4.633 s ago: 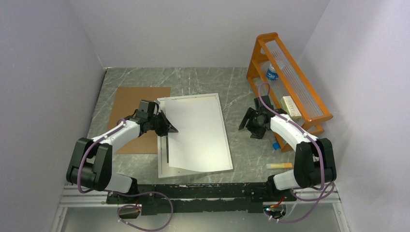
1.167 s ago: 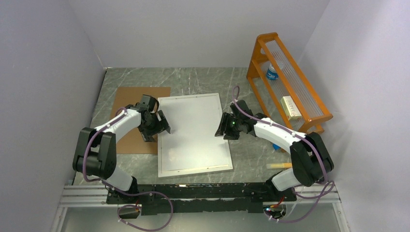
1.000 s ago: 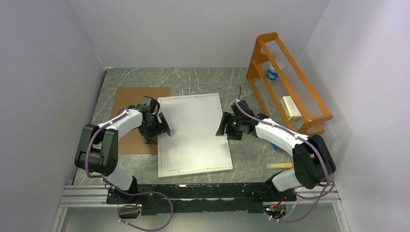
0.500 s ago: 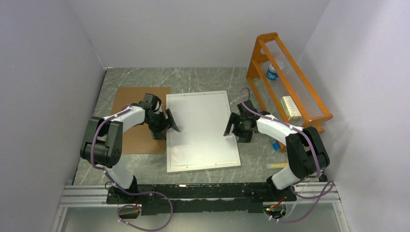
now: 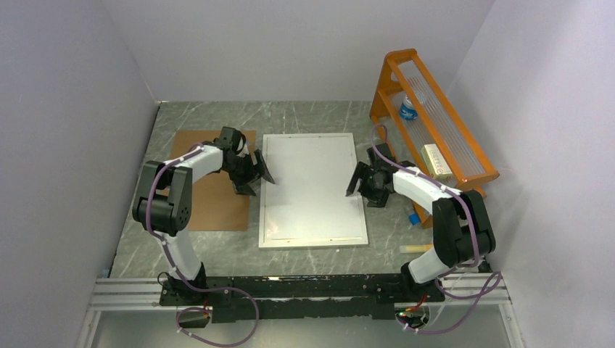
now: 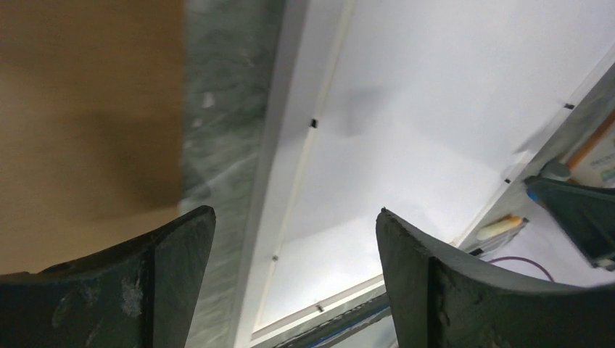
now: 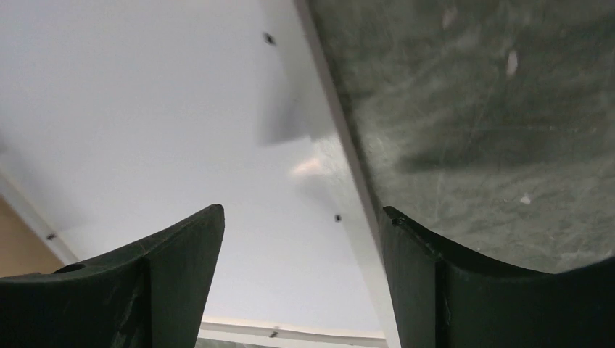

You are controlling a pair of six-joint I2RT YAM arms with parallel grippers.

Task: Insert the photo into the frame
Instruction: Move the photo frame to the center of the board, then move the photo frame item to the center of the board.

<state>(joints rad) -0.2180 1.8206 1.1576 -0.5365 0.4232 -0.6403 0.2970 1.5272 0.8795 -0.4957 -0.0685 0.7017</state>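
Note:
The frame (image 5: pixel 313 244) lies flat mid-table, back up, with its long sides running away from me. A plain white sheet (image 5: pixel 312 185) fills it, apparently the photo with its reverse up; no printed side shows. My left gripper (image 5: pixel 255 180) stands open at the frame's left rim (image 6: pixel 279 145), one finger over the table and the other over the white sheet (image 6: pixel 435 109). Opposite it, my right gripper (image 5: pixel 362 190) is open astride the right rim (image 7: pixel 341 145), with the sheet (image 7: pixel 145 109) on one side. Neither gripper (image 6: pixel 295 212) (image 7: pixel 303 209) holds anything.
A brown backing board (image 5: pixel 210 181) lies left of the frame, under my left arm. An orange rack (image 5: pixel 431 123) with a bottle and a box stands at the back right. A yellow stick (image 5: pixel 419 249) and a small blue item (image 5: pixel 413 217) lie near my right arm.
The frame has slid right and turned square to the table edge. Both grippers moved right with it, staying at its two long sides. The white sheet now lies flat inside it.

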